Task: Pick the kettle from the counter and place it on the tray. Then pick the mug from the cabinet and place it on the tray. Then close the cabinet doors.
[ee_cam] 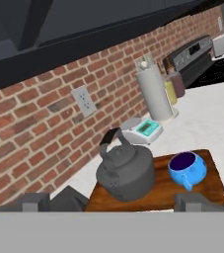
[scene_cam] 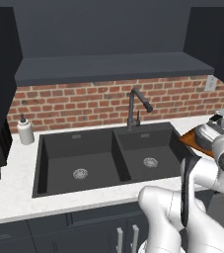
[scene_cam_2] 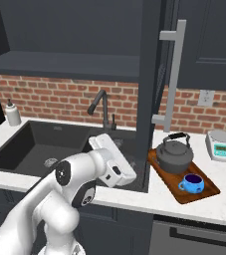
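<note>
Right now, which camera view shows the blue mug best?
The hand view: the mug sits close and unobstructed on the tray beside the kettle. The right base view shows it small but whole. In the left base view the arm covers that spot.

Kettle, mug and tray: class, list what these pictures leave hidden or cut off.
- Left base view: the arm covers most of the kettle and tray.
- Right base view: the open cabinet door hides the sink's right end.
- Hand view: the tray's near edge is cut off; the mug handle is fully visible.
</note>
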Controlling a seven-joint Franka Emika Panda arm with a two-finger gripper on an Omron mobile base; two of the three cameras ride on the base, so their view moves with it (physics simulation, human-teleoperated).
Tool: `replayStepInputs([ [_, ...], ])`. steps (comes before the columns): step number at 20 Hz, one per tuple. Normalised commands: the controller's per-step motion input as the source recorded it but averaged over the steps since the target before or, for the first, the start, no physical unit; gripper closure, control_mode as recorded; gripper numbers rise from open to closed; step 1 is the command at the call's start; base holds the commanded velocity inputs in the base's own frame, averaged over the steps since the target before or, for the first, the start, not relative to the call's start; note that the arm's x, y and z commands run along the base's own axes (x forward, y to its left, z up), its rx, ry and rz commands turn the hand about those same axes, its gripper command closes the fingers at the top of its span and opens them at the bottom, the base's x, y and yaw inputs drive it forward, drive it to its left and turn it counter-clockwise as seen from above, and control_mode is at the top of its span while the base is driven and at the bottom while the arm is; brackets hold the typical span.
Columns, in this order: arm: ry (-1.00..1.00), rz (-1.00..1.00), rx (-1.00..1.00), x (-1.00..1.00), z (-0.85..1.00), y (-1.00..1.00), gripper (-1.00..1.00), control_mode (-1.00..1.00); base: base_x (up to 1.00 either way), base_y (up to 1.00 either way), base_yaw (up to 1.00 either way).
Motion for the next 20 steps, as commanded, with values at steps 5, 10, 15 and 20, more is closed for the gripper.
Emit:
replayStepInputs([
  [5, 0.05, 0.0, 0.0, -0.11, 0.47, 0.25, -1.0, -1.0, 0.0, 0.0, 0.0],
  [10, 0.04, 0.0, 0.0, -0.2, 0.46, 0.2, -1.0, -1.0, 0.0, 0.0, 0.0],
  [15, 0.02, 0.0, 0.0, -0.22, 0.47, 0.18, -1.0, -1.0, 0.0, 0.0, 0.0],
  [20, 0.0, 0.0, 0.0, -0.11, 0.42, 0.21, -1.0, -1.0, 0.0, 0.0, 0.0],
])
